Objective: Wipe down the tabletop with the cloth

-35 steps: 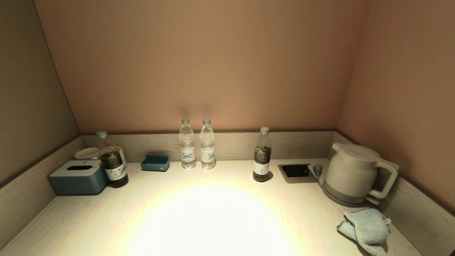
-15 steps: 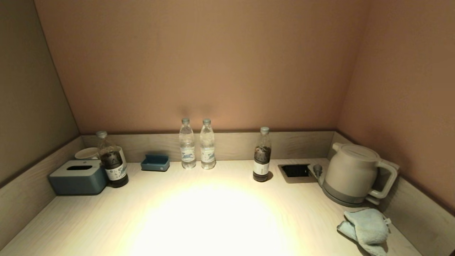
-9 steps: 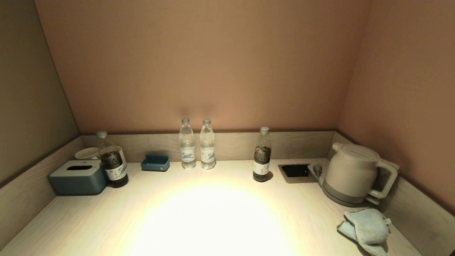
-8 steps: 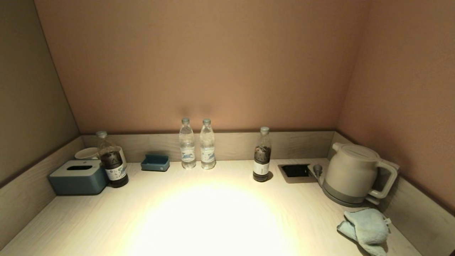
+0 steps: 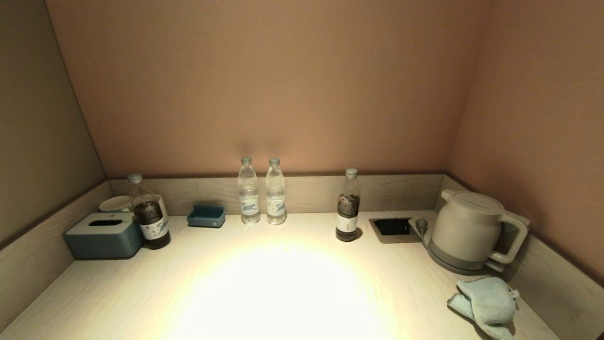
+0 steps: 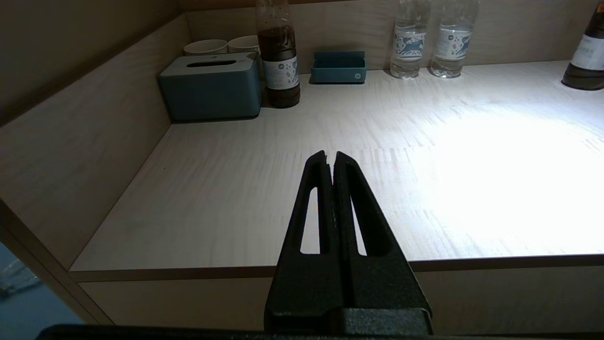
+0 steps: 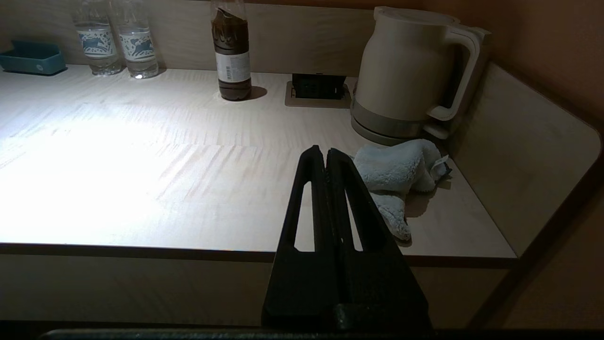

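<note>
The pale blue cloth (image 5: 488,306) lies crumpled on the pale wood tabletop (image 5: 264,293) at the front right, just before the kettle; it also shows in the right wrist view (image 7: 398,174). My right gripper (image 7: 325,152) is shut and empty, held off the front edge of the counter, short of the cloth. My left gripper (image 6: 330,154) is shut and empty, off the front edge at the left side. Neither gripper shows in the head view.
A beige kettle (image 5: 467,231) stands at the back right beside the black recess (image 5: 392,227). A dark bottle (image 5: 348,206), two water bottles (image 5: 262,191), a small blue tray (image 5: 206,216), another dark bottle (image 5: 148,212), a blue-grey tissue box (image 5: 104,234) and cups (image 5: 115,203) line the back and left.
</note>
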Available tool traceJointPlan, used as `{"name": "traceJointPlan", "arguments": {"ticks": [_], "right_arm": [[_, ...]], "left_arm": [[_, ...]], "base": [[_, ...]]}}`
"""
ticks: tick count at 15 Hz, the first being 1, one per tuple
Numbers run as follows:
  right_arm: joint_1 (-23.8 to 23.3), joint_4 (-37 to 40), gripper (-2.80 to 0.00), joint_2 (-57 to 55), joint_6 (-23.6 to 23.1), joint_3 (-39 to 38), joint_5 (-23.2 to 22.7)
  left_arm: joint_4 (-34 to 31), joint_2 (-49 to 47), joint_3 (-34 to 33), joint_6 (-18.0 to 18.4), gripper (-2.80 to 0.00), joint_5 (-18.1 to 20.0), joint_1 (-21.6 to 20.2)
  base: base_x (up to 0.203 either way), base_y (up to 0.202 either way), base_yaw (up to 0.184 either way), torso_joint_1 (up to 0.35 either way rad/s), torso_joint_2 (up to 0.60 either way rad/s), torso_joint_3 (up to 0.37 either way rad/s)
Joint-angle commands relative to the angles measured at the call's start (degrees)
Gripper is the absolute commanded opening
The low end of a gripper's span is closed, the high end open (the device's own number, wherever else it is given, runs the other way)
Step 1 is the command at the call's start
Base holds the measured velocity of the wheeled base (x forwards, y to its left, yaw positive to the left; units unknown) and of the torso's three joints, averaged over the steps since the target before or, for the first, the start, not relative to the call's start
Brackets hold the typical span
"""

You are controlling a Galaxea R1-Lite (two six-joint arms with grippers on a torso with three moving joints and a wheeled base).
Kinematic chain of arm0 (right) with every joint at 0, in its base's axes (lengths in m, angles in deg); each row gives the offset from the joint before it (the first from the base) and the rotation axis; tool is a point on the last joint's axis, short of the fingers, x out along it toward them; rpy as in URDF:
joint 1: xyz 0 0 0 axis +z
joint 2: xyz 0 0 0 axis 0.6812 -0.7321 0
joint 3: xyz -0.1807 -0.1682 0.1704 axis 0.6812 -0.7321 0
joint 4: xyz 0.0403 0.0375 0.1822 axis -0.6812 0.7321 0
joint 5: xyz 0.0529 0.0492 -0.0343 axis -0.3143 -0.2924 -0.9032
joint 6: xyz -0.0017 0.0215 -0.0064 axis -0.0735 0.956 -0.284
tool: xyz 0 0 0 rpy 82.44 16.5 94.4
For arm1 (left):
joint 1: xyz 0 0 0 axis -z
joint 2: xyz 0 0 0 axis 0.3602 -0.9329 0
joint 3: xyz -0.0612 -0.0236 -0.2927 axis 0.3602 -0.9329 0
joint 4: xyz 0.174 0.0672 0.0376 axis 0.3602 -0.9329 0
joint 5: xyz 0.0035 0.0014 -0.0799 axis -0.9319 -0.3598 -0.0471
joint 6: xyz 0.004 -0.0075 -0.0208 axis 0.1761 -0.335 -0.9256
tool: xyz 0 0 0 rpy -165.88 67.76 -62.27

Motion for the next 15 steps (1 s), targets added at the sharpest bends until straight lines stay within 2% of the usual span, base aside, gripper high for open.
{"name": "traceJointPlan", "arguments": {"ticks": [1, 15], "right_arm": [[0.0, 0.0, -2.8, 0.0, 0.1, 0.0, 0.0], [0.0, 0.0, -2.8, 0.0, -0.1, 0.0, 0.0]], "left_arm": [[0.0, 0.0, 0.0, 0.1, -2.8, 0.0, 0.0], [0.0, 0.0, 0.0, 0.1, -2.8, 0.0, 0.0]], "base": [[0.0, 0.0, 0.0, 0.0, 0.0, 0.0], [0.0, 0.0, 0.0, 0.0, 0.0, 0.0]]}}
